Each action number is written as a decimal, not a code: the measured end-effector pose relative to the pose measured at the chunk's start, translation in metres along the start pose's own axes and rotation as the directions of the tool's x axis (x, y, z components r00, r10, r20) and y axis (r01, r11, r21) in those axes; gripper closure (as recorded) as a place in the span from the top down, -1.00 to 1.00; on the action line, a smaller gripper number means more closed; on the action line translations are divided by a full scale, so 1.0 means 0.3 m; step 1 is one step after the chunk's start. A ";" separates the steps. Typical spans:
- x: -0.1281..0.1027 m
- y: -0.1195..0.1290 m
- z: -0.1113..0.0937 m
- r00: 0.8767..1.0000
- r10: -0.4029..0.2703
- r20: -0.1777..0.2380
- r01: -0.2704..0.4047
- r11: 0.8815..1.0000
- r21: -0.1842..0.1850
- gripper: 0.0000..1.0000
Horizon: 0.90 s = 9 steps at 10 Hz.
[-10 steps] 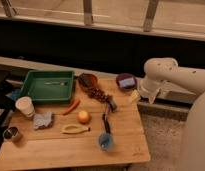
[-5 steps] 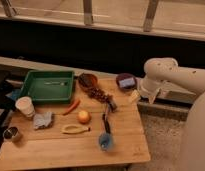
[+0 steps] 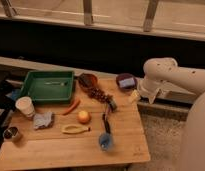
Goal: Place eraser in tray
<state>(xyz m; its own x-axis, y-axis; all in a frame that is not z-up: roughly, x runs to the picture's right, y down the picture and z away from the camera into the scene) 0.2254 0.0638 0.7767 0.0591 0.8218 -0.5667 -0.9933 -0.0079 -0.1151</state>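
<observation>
The green tray (image 3: 30, 93) sits at the back left of the wooden table, with a thin object lying inside it. A small dark block, the eraser (image 3: 112, 104), lies near the table's middle right, at the end of a brown string of beads. My gripper (image 3: 134, 97) hangs from the white arm at the table's right edge, just to the right of the purple bowl and a short way right of the eraser. It is apart from the eraser and far from the tray.
A brown bowl (image 3: 87, 80) and a purple bowl (image 3: 126, 81) stand at the back. A white cup (image 3: 24, 106), grey cloth (image 3: 43, 120), carrot (image 3: 72, 106), orange (image 3: 84, 116), banana (image 3: 75, 129), blue cup (image 3: 106, 141) and metal cup (image 3: 12, 133) lie about.
</observation>
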 end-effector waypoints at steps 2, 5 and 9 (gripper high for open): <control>-0.095 0.075 -0.022 0.996 -0.083 0.032 0.082 0.996 0.024 0.46; -0.217 0.226 -0.100 0.971 -0.225 0.086 0.220 0.974 0.060 0.46; -0.271 0.473 -0.127 0.926 -0.354 0.133 0.347 0.935 0.070 0.46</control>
<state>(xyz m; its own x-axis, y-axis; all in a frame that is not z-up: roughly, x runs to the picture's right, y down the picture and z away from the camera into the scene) 0.0836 -0.0259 0.7753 0.3928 0.8393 -0.3758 -0.9154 0.3179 -0.2468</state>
